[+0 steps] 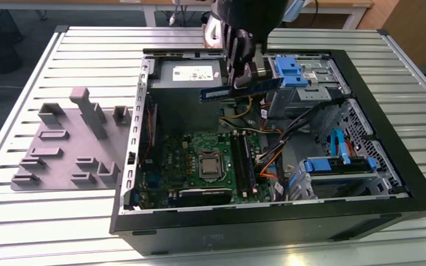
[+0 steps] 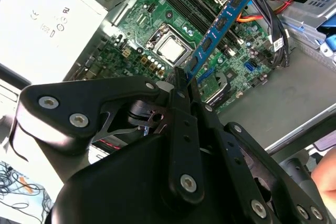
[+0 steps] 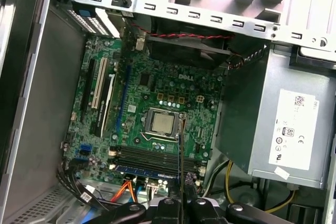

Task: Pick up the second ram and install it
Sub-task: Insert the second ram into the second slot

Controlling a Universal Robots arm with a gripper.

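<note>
- My end effector (image 1: 252, 71) hangs over the open computer case (image 1: 390, 183), above its power-supply end, with its two fingers (image 2: 185, 85) clamped near the middle of the second ram (image 1: 241, 90).
- In the exterior view the second ram is a blue stick held in the air, lying roughly level and edge-up, jutting out to both sides of my fingers — clear of everything beneath it.
- In the second wrist view the stick (image 2: 220, 22) runs away from my fingertips, its dark chips in a row, with the green motherboard (image 2: 184, 30) behind it.
- In the first wrist view I see the stick edge-on as a thin dark line (image 3: 180, 156) rising from my fingers across the board, ending near the bare silver processor (image 3: 160, 121).
- The memory slots (image 3: 149, 158) lie beside the processor; one of them already carries a blue stick (image 3: 152, 171).
- The silver power supply (image 3: 286, 129) sits beside the motherboard.
- On the slatted table (image 1: 87, 50), at the exterior view's left of the case, the gray holder tray (image 1: 65, 147) lies flat.
</note>
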